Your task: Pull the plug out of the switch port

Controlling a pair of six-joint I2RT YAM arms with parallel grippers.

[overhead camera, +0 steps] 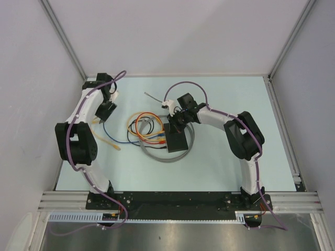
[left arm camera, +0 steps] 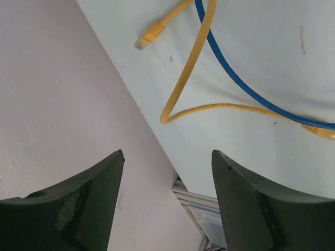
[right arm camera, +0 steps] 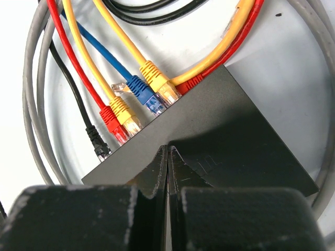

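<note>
Switch [right arm camera: 225,136] shown flat on the worktop [overhead camera: 209,172], directly below and just ahead of the right claw [right arm camera: 167,154], whose jaws are pressed together on nothing. The plugs [right arm camera: 125,112] are seated just beyond its tips, their row slanting from near-left to far-right. The left claw [left arm camera: 167,157], spread apart, is in motion well away from the switch; the right arm is judged nearer.

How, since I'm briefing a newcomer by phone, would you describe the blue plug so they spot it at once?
On the table, a loop of grey cable rings the flat black switch, which has a row of plugs along one edge. The blue plug is the only blue one in that row, with a yellow plug on each side.
</note>
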